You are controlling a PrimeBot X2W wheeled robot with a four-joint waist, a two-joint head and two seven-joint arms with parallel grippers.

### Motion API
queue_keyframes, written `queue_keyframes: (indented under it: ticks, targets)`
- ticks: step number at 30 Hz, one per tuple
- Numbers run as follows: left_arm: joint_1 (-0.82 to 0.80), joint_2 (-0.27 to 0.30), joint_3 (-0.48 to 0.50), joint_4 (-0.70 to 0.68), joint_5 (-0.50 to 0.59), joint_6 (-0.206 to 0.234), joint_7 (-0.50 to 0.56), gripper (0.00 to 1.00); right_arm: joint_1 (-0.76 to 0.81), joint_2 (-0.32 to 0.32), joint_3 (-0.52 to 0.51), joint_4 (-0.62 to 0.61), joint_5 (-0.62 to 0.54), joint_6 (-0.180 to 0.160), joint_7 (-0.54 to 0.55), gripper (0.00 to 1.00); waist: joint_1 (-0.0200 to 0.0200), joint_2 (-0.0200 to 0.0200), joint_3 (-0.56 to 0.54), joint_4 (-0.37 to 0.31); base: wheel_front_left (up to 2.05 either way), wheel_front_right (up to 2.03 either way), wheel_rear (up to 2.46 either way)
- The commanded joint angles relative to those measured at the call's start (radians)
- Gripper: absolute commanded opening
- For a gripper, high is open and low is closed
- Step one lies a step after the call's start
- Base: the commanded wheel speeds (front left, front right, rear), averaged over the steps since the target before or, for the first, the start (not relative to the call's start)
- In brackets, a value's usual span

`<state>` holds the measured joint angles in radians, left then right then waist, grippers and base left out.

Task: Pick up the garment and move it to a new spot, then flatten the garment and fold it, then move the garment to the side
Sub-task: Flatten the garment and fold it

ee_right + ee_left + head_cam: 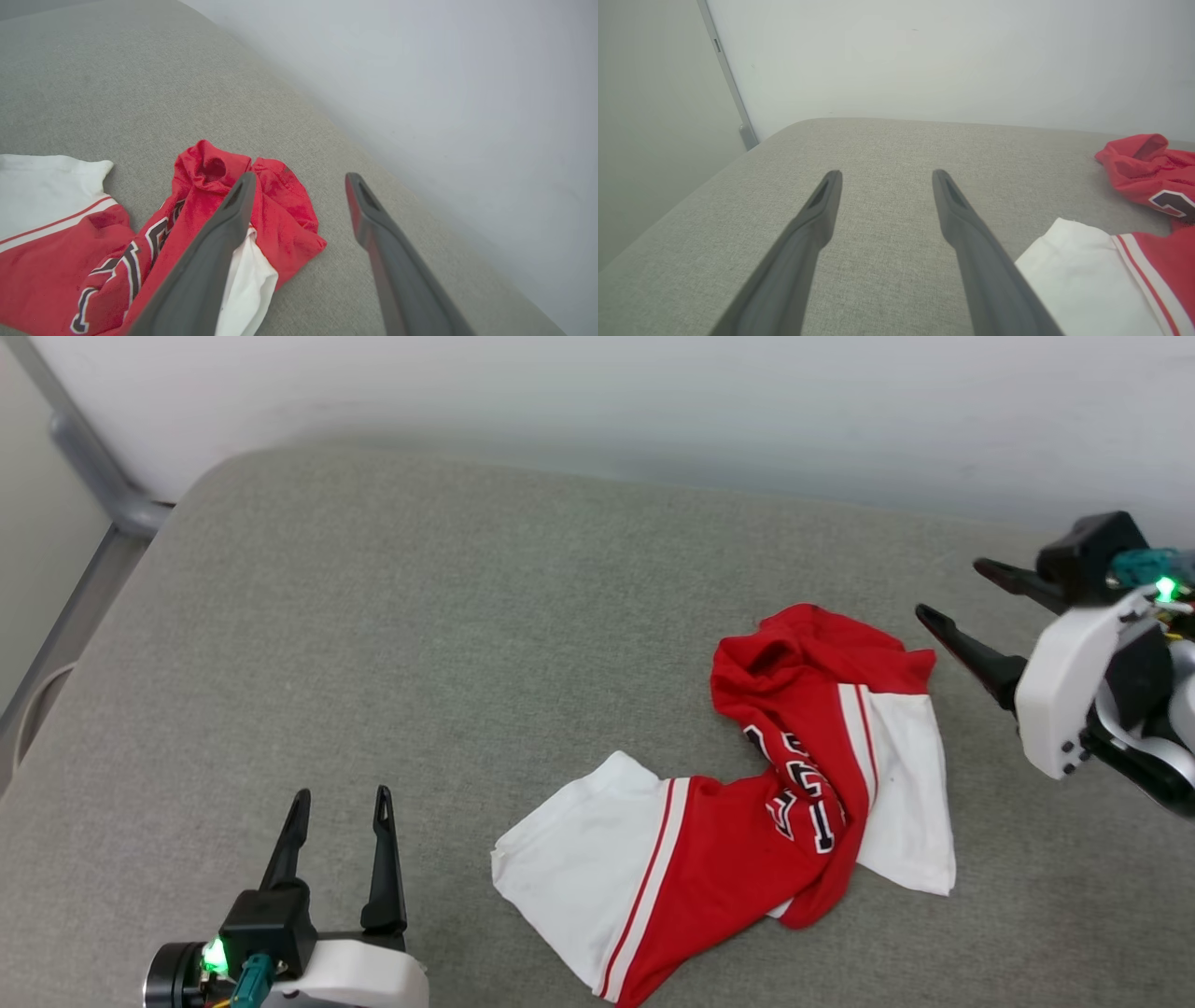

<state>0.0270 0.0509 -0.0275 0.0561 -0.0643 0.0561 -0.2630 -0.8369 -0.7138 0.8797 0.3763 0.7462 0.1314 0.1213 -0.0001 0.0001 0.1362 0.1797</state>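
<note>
The right claw (948,586) is spread wide with nothing between its fingers. It sits just right of the bunched red end of the shirt (747,821), close to the grey cushion's (420,616) far edge under the white wall (653,392). The shirt lies crumpled right of centre, with its white sleeves splayed and its lettering partly creased. The left claw (342,795), also spread and empty, sits near the front edge. Bare cushion runs ahead and to its left as far as the rounded corner.
</note>
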Motion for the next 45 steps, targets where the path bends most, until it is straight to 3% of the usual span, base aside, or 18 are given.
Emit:
queue_keyframes:
  ticks: [1, 12, 19, 29, 39, 40, 41, 42, 45]
  targets:
    - [0.011, -0.001, 0.001, -0.001, 0.006, -0.005, -0.003, 1.00, 0.035, -0.012, -0.021, -0.026, -0.005, -0.001, 0.019, 1.00, 0.0001, -0.0001, -0.019, -0.018, 0.00, 0.00, 0.00]
    - [0.024, -0.001, -0.014, -0.005, 0.005, -0.006, -0.003, 1.00, 0.271, -0.095, -0.180, -0.287, 0.069, -0.001, 0.436, 1.00, 0.0001, -0.0001, -0.033, -0.038, 0.00, 0.00, 0.00]
    - [0.007, -0.001, -0.034, -0.008, -0.002, -0.001, -0.003, 1.00, 0.377, -0.063, -0.261, -0.320, 0.073, -0.001, 0.624, 1.00, 0.0001, -0.0001, -0.001, -0.013, 0.00, 0.00, 0.00]
    - [-0.046, -0.001, -0.049, 0.002, -0.022, -0.007, -0.003, 1.00, 0.414, 0.014, -0.301, -0.240, 0.012, -0.001, 0.703, 1.00, 0.0001, -0.0001, 0.081, 0.037, 0.00, 0.00, 0.00]
    - [-0.065, -0.001, -0.058, 0.011, -0.027, 0.005, -0.003, 1.00, 0.451, 0.064, -0.205, -0.123, -0.013, -0.001, 0.668, 1.00, 0.0001, -0.0001, 0.107, 0.053, 0.00, 0.00, 0.00]
    - [-0.063, -0.001, -0.055, 0.012, -0.026, 0.005, -0.003, 1.00, 0.448, 0.066, -0.194, -0.125, -0.011, 0.000, 0.658, 0.50, 0.0001, -0.0001, 0.105, 0.051, 0.00, 0.00, 0.00]
    - [-0.062, -0.001, -0.053, 0.014, -0.025, 0.005, -0.003, 1.00, 0.444, 0.068, -0.190, -0.126, -0.007, 0.001, 0.642, 0.35, 0.0001, -0.0001, 0.102, 0.047, 0.00, 0.00, 0.00]
    - [-0.061, -0.001, -0.053, 0.015, -0.024, 0.004, -0.003, 1.00, 0.440, 0.069, -0.184, -0.126, -0.004, 0.001, 0.633, 0.00, 0.0001, -0.0001, 0.099, 0.043, 0.00, 0.00, 0.00]
    - [-0.058, -0.001, -0.054, 0.020, -0.017, 0.000, -0.003, 1.00, 0.424, 0.059, -0.188, -0.129, 0.002, 0.000, 0.585, 0.00, 0.0001, -0.0001, 0.084, 0.032, 0.00, 0.00, 0.00]
